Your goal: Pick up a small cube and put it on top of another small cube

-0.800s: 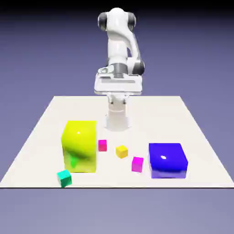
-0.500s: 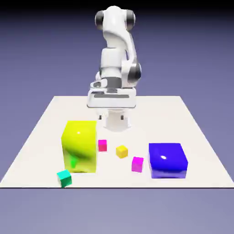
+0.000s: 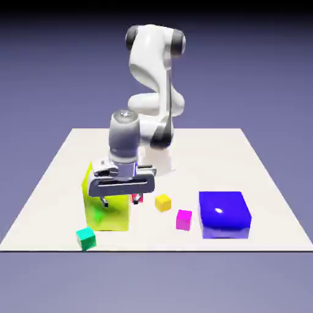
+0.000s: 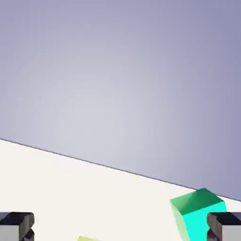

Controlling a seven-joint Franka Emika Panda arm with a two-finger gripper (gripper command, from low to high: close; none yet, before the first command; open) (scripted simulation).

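The tiny teal-green cube lies near the table's front edge, at the exterior view's left. My gripper hangs open in front of the big yellow block, above and behind the cube, with nothing between its fingers. In the hand view the teal-green cube shows at the lower right, just beside the right fingertip, while the gripper stands wide open. Other small cubes are a yellow one and a magenta one; a second magenta cube peeks out behind my fingers.
A big blue block stands on the white table at the exterior view's right. The table's edge crosses the hand view at a slant, with the plain backdrop beyond it.
The arm has swung down and forward, toward the exterior view's left. The hand has dropped from high near the base to the front of the yellow block. No cube has moved.
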